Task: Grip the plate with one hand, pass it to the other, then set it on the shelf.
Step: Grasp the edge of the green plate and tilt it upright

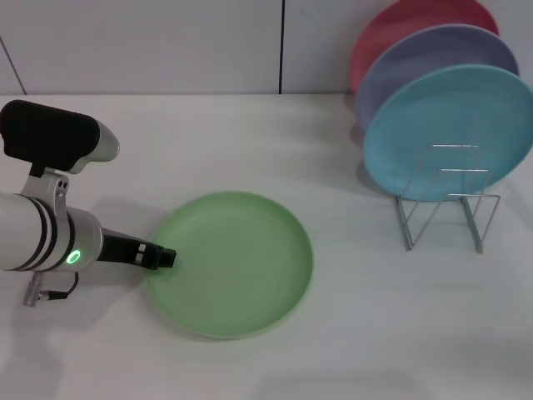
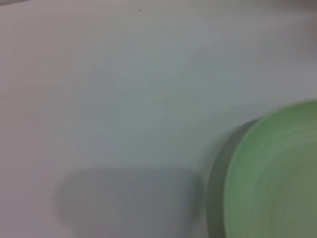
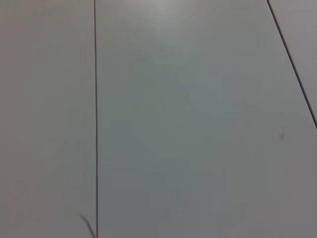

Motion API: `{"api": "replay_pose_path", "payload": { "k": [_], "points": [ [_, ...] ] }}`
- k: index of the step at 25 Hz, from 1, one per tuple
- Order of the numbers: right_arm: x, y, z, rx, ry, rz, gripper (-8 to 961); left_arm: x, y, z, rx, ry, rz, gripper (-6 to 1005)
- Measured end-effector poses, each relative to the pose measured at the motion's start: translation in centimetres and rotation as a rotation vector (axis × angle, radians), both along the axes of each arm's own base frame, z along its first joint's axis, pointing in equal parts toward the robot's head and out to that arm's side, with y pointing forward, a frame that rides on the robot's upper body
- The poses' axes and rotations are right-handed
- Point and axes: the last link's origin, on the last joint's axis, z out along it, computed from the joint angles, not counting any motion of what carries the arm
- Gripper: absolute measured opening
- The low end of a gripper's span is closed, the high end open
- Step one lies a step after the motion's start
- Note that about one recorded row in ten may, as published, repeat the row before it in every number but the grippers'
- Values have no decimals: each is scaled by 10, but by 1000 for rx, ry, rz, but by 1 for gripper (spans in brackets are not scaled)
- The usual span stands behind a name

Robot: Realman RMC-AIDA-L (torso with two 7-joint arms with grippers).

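The light green plate (image 1: 231, 262) lies flat on the white table, in front of the middle. It also shows in the left wrist view (image 2: 277, 178), blurred, with its shadow beside it. My left gripper (image 1: 160, 257) is low over the table at the plate's left rim, touching or just overlapping it. The silver wire shelf (image 1: 445, 204) stands at the right, its front loops bare. My right gripper is out of view; the right wrist view shows only a pale panelled surface.
A light blue plate (image 1: 450, 133) stands upright in the shelf, with a lavender plate (image 1: 433, 58) and a pink plate (image 1: 400, 29) upright behind it. The white table (image 1: 350, 333) runs back to a grey wall.
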Motion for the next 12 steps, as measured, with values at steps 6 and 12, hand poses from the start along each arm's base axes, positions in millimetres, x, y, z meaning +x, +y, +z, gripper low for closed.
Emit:
{"api": "replay_pose_path", "payload": {
  "k": [6, 12],
  "points": [
    [0, 0, 0, 1, -1, 0, 839, 0, 0, 0, 3, -4, 6, 537],
    [0, 0, 0, 1, -2, 1, 838, 1, -1, -1, -5, 1, 3, 489]
  ]
}}
